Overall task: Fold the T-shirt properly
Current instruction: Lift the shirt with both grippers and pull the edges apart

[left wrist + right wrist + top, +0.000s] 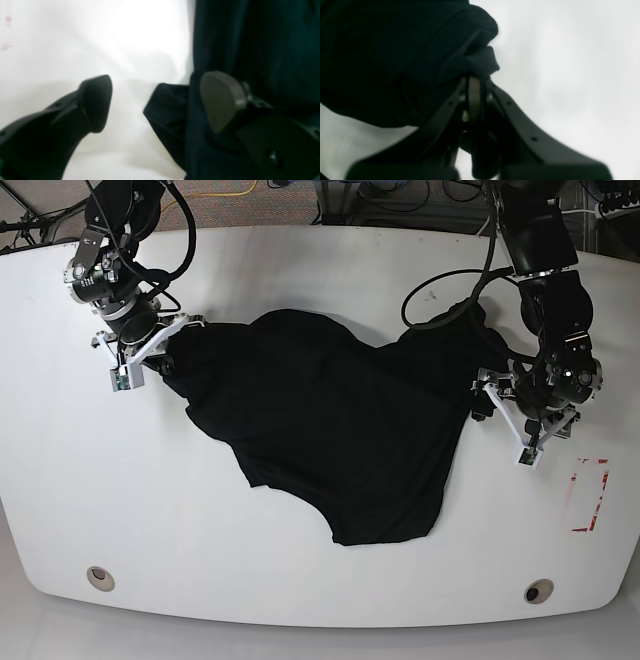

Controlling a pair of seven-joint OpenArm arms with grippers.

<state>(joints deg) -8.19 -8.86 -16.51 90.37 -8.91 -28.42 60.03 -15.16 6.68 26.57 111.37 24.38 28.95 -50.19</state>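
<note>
Black T-shirt point(330, 430) spread crumpled across the middle of the white bench point(300, 570), stretched between both arms, with a loose lobe hanging toward the near edge and uneven folds along the far side. No flat, squared shape; outline ragged, wider at the far end than at the near.

Right hand point(475, 82) at the far corner of the cloth, on the left of the base view: pressed together, pinching a bunched fold of the T-shirt. Close wrist view full of dark gathered fabric wrapped over the fingertips, pale bench behind.

Left hand point(160, 102) at the opposite edge of the cloth, on the right of the base view: spread wide, nothing gripped. One finger point(96, 102) over bare white bench, the other finger point(222, 100) over dark cloth. Hem corner of the T-shirt lying in the gap between the two; contact with either pad impossible to tell in the blur.

Red-outlined rectangle point(588, 496) marked on the bench just beyond the left hand, apart from the cloth.
</note>
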